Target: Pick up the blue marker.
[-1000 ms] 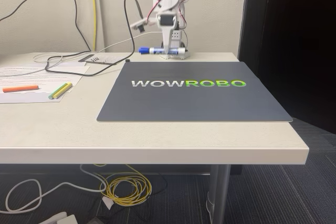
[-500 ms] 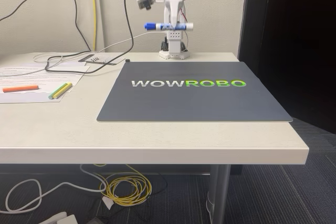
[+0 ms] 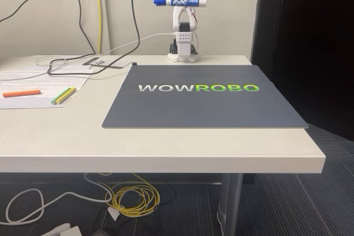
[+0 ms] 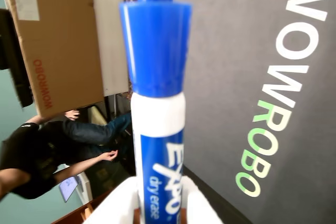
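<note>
Desk (image 3: 166, 147) in front carries the dark WOWROBO mat (image 3: 204, 96), with an orange stick (image 3: 21, 93) and a yellow and green pair (image 3: 63, 95) lying on papers to its left in the fixed view. Behind the mat, the white arm (image 3: 183, 26) stands raised, its hand (image 3: 182, 1) clenched on the blue marker (image 3: 180, 1), held level high above the desk; the wrist view shows the white fingers (image 4: 197, 205) hugging the barrel (image 4: 160, 145) on both sides.

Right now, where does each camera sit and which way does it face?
Fixed view: stands off the table's front edge, facing the wall; shows the arm but for its top, its claw raised, holding the blue marker level above the mat.
Wrist view: rides on the claw, looking along the marker down at the mat; the white fingers show.
Shared: marker, mat, claw.
</note>
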Available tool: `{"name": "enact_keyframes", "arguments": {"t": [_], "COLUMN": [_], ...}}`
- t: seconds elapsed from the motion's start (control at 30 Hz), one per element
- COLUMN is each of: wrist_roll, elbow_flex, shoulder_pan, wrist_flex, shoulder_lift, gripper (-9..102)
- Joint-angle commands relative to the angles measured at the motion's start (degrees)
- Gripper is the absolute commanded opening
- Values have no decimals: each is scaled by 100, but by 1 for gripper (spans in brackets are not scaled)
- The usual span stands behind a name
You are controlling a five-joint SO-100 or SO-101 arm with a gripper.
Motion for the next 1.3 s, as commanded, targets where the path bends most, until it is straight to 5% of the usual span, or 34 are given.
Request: {"name": "enact_keyframes", "arguments": {"t": [0.0, 1.27], "wrist_roll": [-53, 70], "elbow_flex": [167, 1195], "shoulder_pan": [-62, -185], "wrist_flex": [-193, -580], "shoulder_lift": [439, 1081], "gripper": [0, 0]}}
